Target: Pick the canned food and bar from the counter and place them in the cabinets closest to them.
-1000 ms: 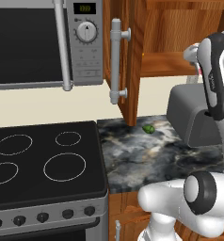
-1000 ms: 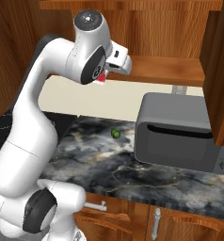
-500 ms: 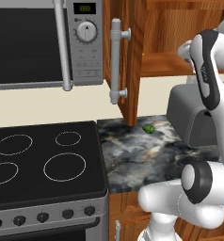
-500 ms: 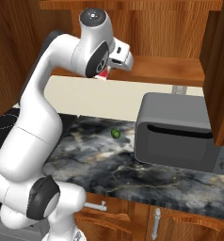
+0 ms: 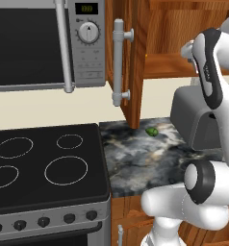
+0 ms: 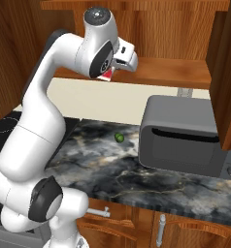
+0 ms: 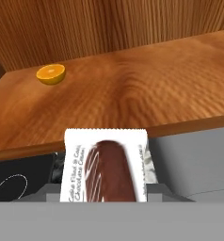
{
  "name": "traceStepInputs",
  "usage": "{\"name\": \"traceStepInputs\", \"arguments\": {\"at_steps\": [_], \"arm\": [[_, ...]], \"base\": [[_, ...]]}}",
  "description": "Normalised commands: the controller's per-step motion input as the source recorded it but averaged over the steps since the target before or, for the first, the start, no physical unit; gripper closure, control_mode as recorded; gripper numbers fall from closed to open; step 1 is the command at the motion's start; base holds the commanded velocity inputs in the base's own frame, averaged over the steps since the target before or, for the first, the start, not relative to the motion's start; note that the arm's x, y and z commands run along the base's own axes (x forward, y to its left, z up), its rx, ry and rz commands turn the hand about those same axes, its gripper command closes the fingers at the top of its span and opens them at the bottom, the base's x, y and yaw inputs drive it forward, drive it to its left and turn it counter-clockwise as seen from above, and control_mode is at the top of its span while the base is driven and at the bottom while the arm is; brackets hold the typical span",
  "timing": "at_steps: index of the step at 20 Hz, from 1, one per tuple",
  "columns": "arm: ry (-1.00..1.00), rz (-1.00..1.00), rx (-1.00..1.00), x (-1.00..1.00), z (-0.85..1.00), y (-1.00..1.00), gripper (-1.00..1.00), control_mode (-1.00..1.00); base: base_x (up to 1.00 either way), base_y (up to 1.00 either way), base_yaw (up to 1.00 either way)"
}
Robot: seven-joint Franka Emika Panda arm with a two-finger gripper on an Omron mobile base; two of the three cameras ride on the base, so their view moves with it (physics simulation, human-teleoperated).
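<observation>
Holding the bar (image 7: 104, 172) pinched, the pincer (image 6: 118, 65) hovered before the cabinet shelf (image 7: 132, 94); carrying it further in, clear of the edge, seemed wise.

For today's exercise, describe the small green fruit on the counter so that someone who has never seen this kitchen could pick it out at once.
Start at the dark marbled counter between the black stove top and the grey toaster. Near its back edge, by the wall, lies the green fruit. It is the only small round green thing there.
</observation>
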Motion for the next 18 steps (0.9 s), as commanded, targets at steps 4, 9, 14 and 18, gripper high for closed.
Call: {"name": "traceStepInputs", "arguments": {"at_steps": [4,9,14,18], "arm": [[0.0,0.0,-0.01,0.01,-0.04,0.0,1.0,-1.0],[-0.02,0.0,-0.02,0.06,-0.07,0.0,1.0,-1.0],[-0.03,0.0,-0.03,0.12,-0.08,0.0,1.0,-1.0],[-0.02,0.0,-0.02,0.19,-0.08,0.0,1.0,-1.0]], "base": [[0.0,0.0,0.0],[0.0,0.0,0.0],[0.0,0.0,0.0],[0.0,0.0,0.0]]}}
